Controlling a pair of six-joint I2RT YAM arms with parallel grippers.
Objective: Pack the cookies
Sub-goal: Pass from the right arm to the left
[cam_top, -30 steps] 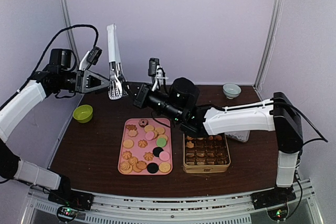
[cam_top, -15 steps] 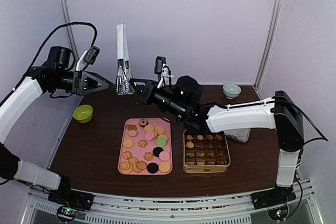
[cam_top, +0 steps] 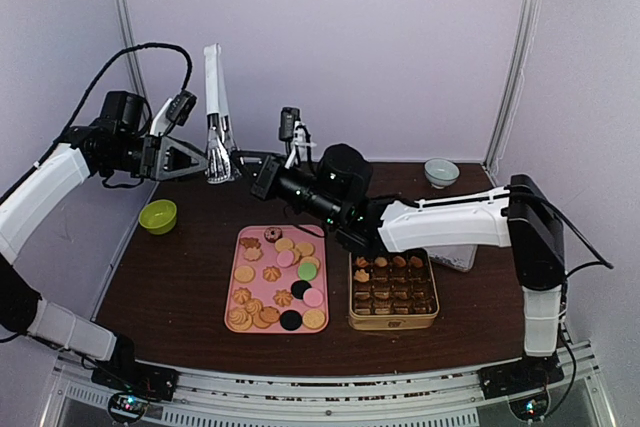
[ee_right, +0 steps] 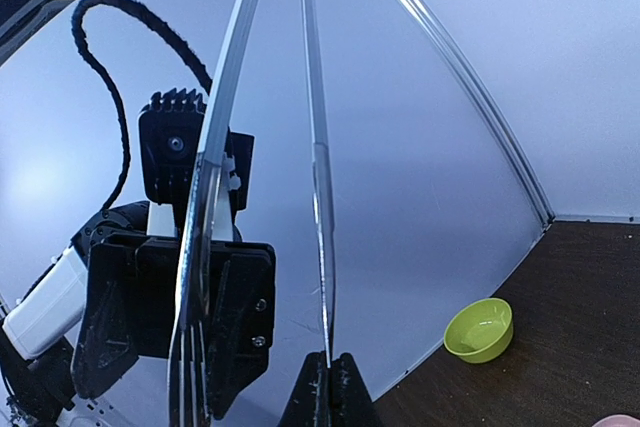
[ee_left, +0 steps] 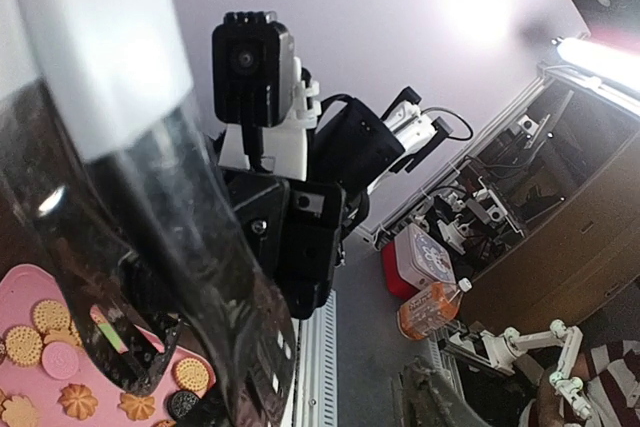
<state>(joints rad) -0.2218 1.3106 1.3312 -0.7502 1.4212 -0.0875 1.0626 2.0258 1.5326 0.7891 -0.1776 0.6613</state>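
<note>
One tray (cam_top: 320, 233) of cookies (cam_top: 271, 273), one tin (cam_top: 392, 325), two bowls (cam_top: 158, 216), one tongs (cam_top: 215, 97)

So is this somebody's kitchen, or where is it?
Probably not a kitchen; more likely a robot test booth in a lab. The left arm and right arm are mounted at the near edge of the table, pale walls with metal posts close it in, and the left wrist view shows workshop clutter beyond.

I'm in a robotics lab: pale lilac panel walls (cam_top: 400, 47) on aluminium posts (cam_top: 516, 57) enclose my dark brown counter (cam_top: 180, 267), equipment racks (ee_left: 500, 187) beyond.
</note>
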